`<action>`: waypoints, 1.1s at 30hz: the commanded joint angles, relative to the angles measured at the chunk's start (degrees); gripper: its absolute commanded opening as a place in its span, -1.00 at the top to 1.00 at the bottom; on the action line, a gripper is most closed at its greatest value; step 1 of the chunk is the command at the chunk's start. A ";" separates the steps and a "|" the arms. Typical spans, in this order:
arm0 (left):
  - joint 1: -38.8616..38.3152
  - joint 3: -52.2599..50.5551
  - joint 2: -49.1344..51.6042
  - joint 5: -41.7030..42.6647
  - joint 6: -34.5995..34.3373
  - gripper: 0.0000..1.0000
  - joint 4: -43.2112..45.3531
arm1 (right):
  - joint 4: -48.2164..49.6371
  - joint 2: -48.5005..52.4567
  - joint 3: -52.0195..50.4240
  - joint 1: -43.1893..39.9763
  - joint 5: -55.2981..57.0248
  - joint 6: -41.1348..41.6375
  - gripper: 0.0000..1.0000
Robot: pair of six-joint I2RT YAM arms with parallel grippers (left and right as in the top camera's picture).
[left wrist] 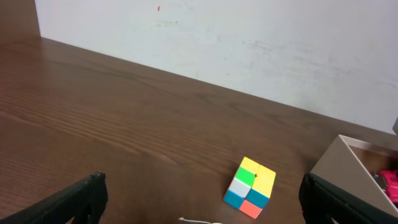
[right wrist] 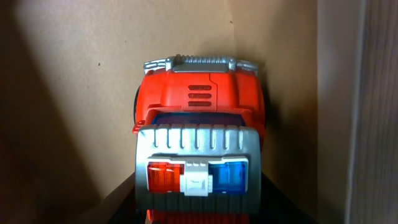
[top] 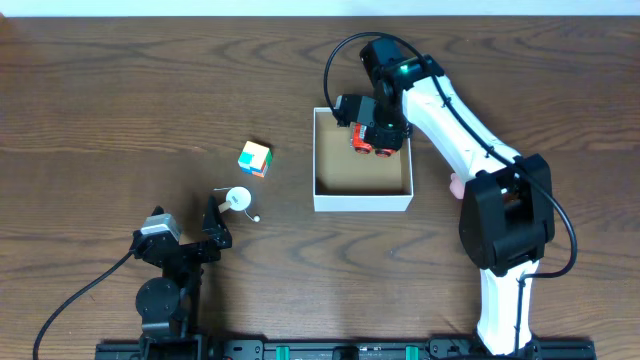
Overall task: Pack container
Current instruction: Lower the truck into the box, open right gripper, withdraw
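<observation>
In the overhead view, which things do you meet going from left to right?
Left gripper → colourful cube → container, with the red toy truck in the right gripper at its far right corner.

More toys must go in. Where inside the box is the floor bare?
In the container, brown floor is bare along the left wall and the near wall. The far right corner is crowded: the right gripper holds the red toy truck there.

The brown wooden tabletop (top: 120, 100) holds a white container (top: 362, 203) in the middle. Left of it lie a colorful cube (top: 254, 158) and a small white toy (top: 238, 198).
</observation>
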 commanded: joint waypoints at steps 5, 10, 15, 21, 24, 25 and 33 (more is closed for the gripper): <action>0.28 -1.01 -0.28 -0.28 -0.50 -0.96 -2.10 | 0.07 0.42 -2.03 -1.51 -0.59 -0.87 0.30; 0.28 -1.01 -0.28 -0.28 -0.50 -0.96 -2.10 | 0.90 0.42 -2.03 -1.44 -0.59 -0.85 0.17; 0.28 -1.01 -0.28 -0.28 -0.50 -0.96 -2.10 | 0.92 0.42 -2.01 -1.40 -0.57 -0.85 -0.23; 0.28 -1.01 -0.28 -0.28 -0.50 -0.96 -2.10 | 1.11 0.39 -2.03 -1.40 -0.39 -0.83 -0.53; 0.31 -1.01 -0.28 -0.28 -0.50 -0.96 -2.10 | 1.60 0.39 -2.01 -1.40 0.11 -0.68 -0.60; 0.28 -1.01 -0.28 -0.28 -0.50 -0.96 -2.10 | 1.77 0.33 -1.90 -1.33 0.42 -0.59 -0.62; 0.28 -1.01 -0.28 -0.28 -0.50 -0.96 -2.10 | 1.68 -2.47 4.85 -0.04 0.68 8.09 -0.69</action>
